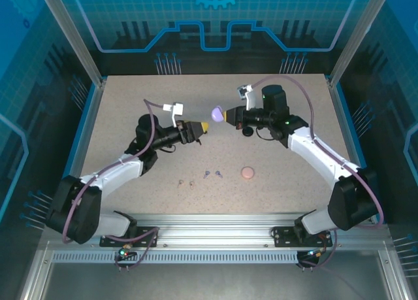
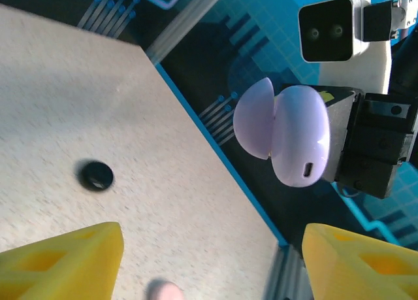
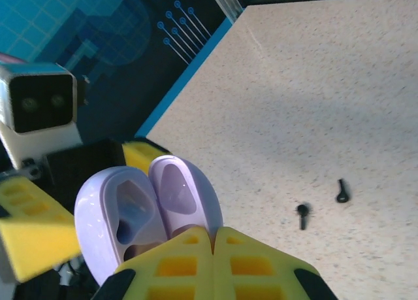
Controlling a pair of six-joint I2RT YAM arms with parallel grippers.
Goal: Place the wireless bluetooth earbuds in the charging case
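I've got the open lavender case pinched in the right tool; its camera shows two black earbuds on the worktop. My left tool is wide, facing the port.

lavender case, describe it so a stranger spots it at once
Start at the middle of the table. Raised above it, the lavender case sits clamped in the right gripper. Unlike the pink case lying flat on the surface, its lid is open.

Left fingers apart, right fingers together.
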